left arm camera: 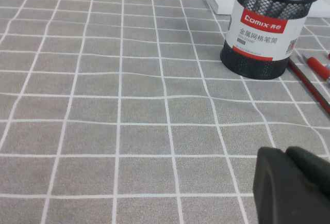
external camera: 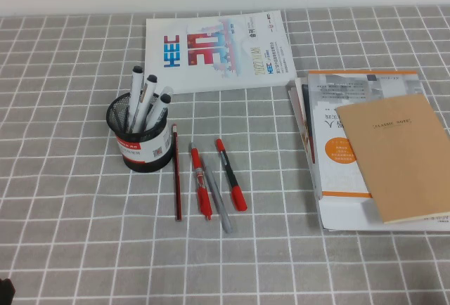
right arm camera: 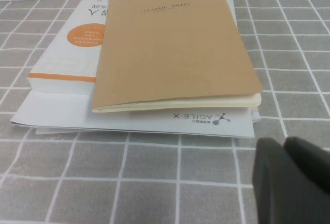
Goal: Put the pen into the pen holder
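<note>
The pen [external camera: 230, 175], with a black barrel, red cap and small red end, lies on the grey checked cloth to the right of the pen holder [external camera: 140, 140]. The holder is a black mesh cup with a red-and-white label, and several grey-white markers stand in it. It also shows in the left wrist view [left arm camera: 260, 28]. My left gripper [left arm camera: 289, 180] is shut and empty, low over the cloth at the near left, well short of the holder. My right gripper [right arm camera: 289, 175] is shut and empty, just in front of the stack of books. The pen's small red end just shows at the right edge of the left wrist view.
A dark pencil [external camera: 176, 171], a mostly red pen [external camera: 202, 182] and a grey pen [external camera: 219, 203] lie beside the pen. A white booklet [external camera: 218, 48] lies at the back. A brown notebook [external camera: 401, 157] tops a stack of books [right arm camera: 67, 53] on the right.
</note>
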